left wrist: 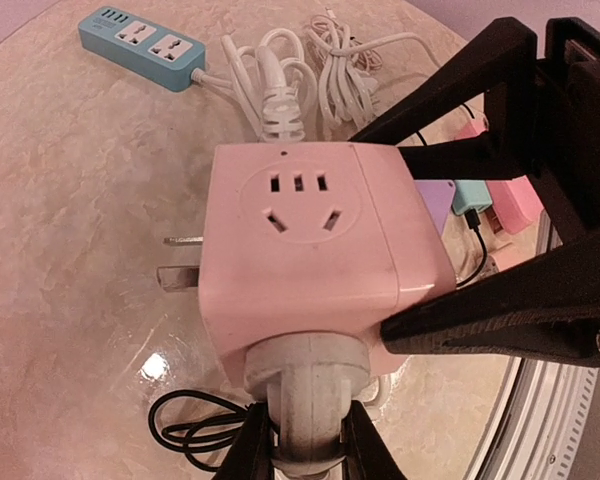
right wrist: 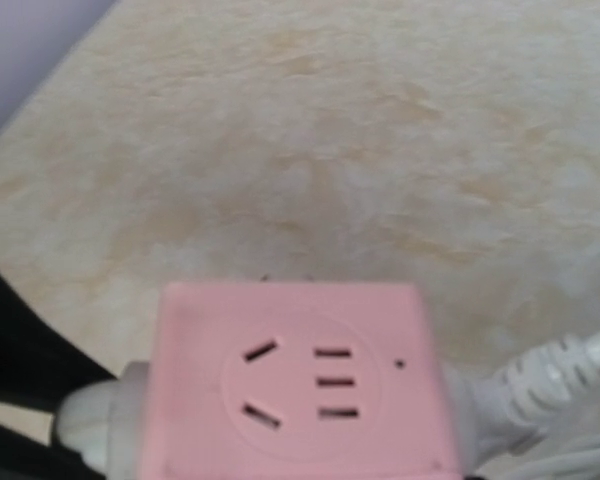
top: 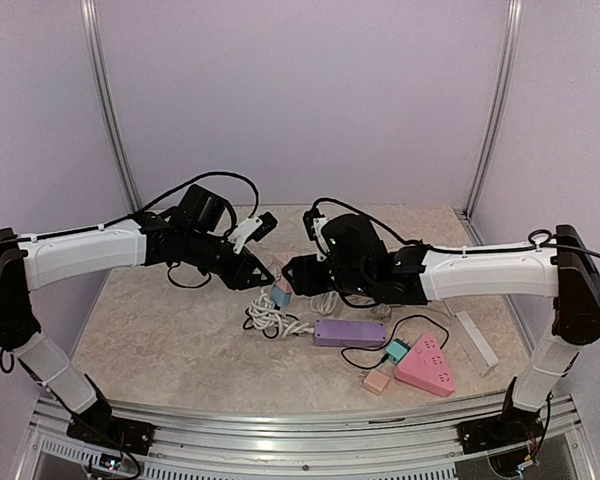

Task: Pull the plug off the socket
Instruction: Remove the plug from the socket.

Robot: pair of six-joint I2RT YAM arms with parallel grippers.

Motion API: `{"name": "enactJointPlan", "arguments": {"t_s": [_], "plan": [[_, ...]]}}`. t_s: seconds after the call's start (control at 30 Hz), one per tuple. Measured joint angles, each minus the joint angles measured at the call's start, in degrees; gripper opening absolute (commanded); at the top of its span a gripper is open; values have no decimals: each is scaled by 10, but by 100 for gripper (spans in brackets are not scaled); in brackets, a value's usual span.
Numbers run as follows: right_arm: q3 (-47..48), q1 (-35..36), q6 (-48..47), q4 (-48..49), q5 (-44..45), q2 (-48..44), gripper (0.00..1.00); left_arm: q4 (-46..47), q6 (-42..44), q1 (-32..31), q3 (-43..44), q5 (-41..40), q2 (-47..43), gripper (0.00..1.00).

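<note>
Beige marble table (top: 160, 340) — white cord bundle (top: 272, 318) and purple strip (top: 350, 332) lie close by the right gripper (top: 290, 274), pink triangular socket (top: 425, 364) nearer its base.

The left arm (top: 80, 255) and right arm (top: 490, 272) each pair long smooth white shells with bulky black joints (top: 578, 285), thin black cables (top: 215, 178) looping above the wrists, and black bases (top: 110, 430).

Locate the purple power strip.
In the top view, the purple power strip lies near centre, with the white cable coil at its left and the teal plug at its right.
</note>
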Motion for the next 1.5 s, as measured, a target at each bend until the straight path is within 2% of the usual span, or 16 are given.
{"name": "enactJointPlan", "arguments": {"t_s": [0.13,0.37,0.67,1.1,1.3,1.5], "plan": [[-43,-18,4,57,-64,-17,0,-8,4,12,0,42,0,0],[-57,-31,-3,90,-111,-22,0,-15,2,21,9,59,0,0],[-57,-32,-2,91,-103,-22,0,-12,-12,18,9,43,-2,0],[-5,-22,14,-10,-21,-21,0,24,-30,-17,7,-29,-2,0],[-10,-22,10,-2,-27,-22,0,23,-30,-16,7,-23,-2,0],[-30,-26,-18,23,-64,-30,0,2,-21,0,7,25,-2,0]]}}
